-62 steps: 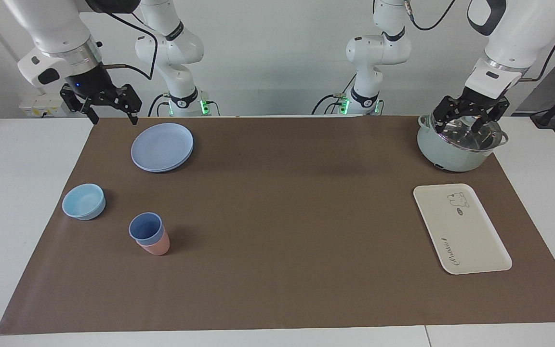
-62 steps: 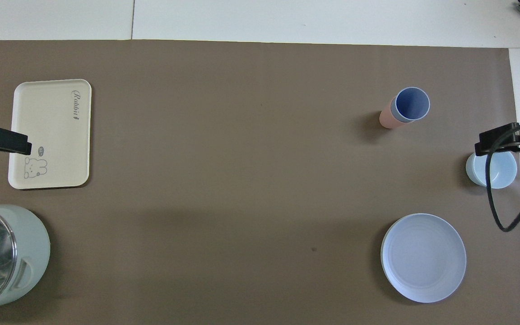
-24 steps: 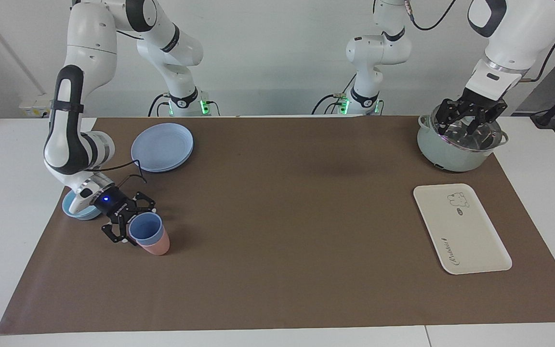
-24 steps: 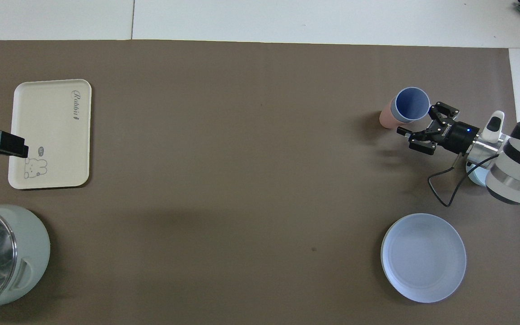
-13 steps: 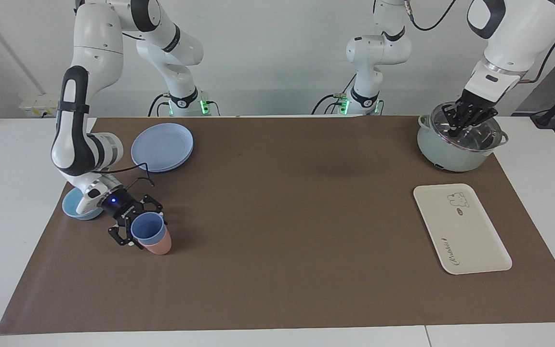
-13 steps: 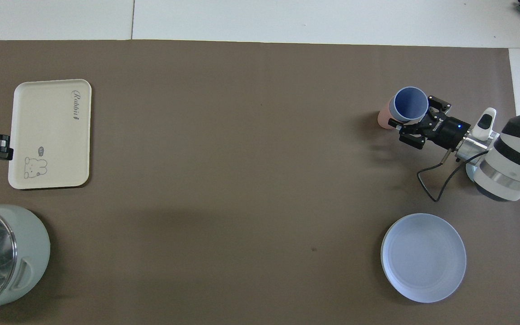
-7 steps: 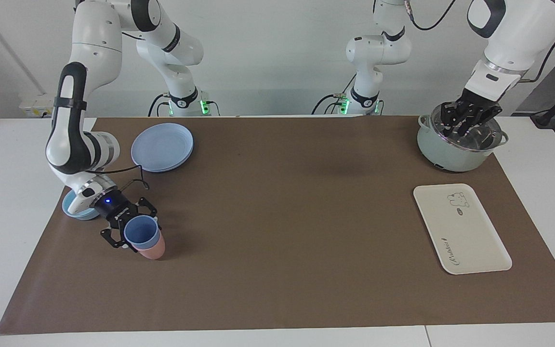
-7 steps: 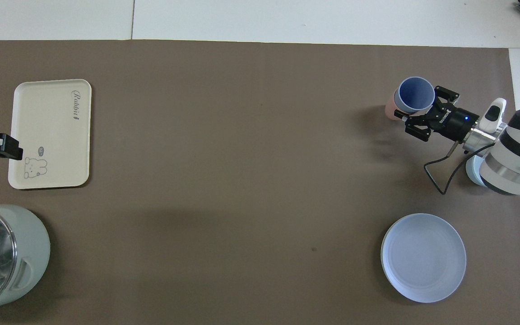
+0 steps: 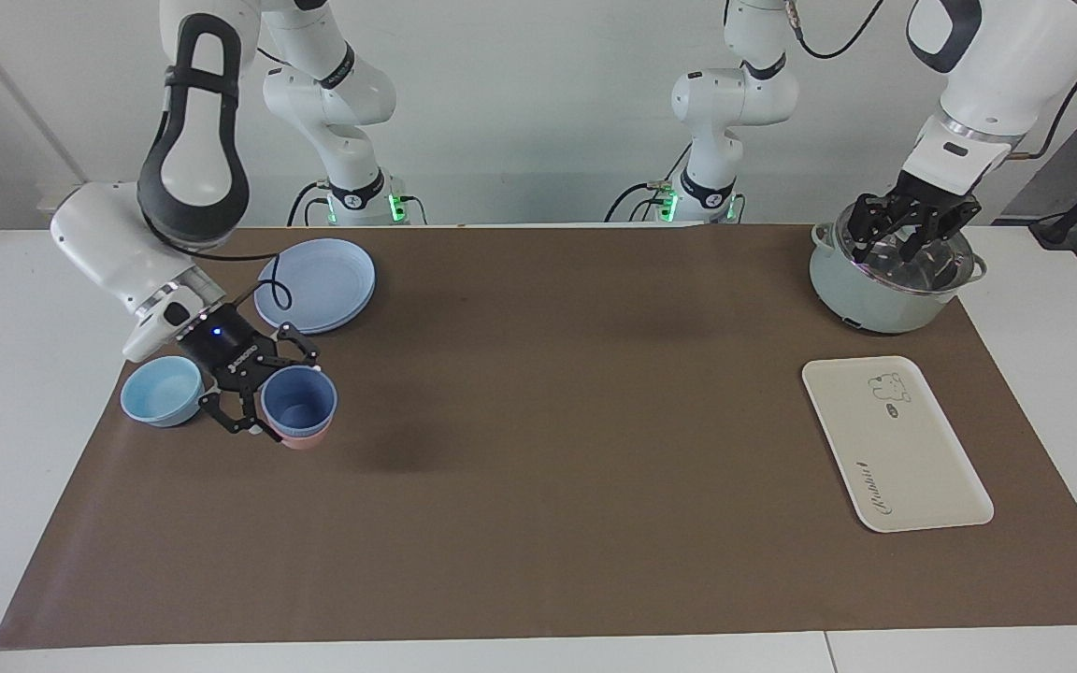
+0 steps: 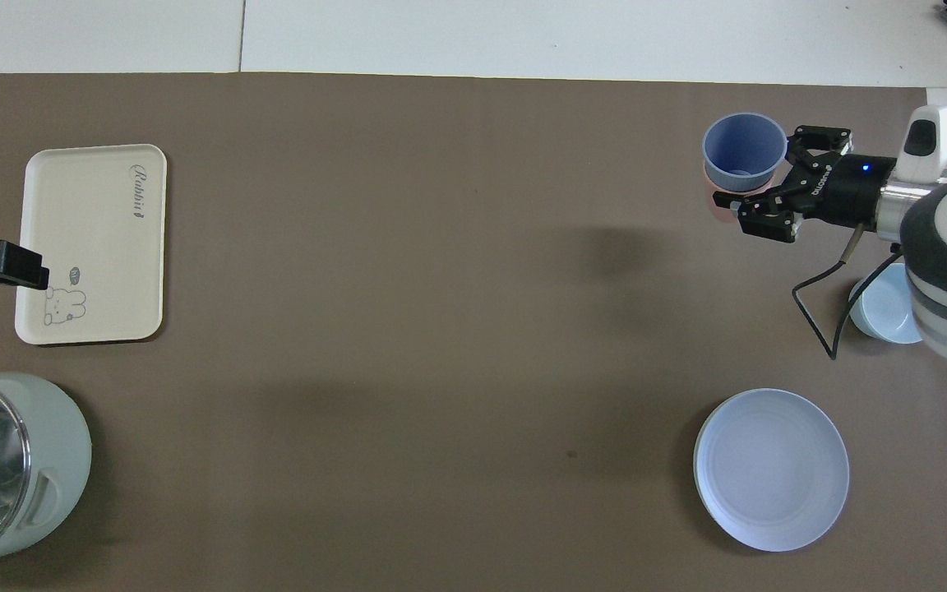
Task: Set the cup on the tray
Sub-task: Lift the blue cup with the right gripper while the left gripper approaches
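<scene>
Right gripper (image 9: 269, 400) clamped on cup (image 9: 299, 400), lifted above mat, pink cup (image 9: 300, 439) seemingly stuck beneath | left gripper (image 9: 907, 228) waits open near tray | tray (image 9: 894, 443) bare near pot

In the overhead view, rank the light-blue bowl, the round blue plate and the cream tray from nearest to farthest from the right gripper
From the right gripper, shut on the cup:
1. Light-blue bowl, toward the right arm's end, partly under that arm.
2. Round blue plate, nearer to the robots than the bowl.
3. Cream tray, at the left arm's end of the table.
</scene>
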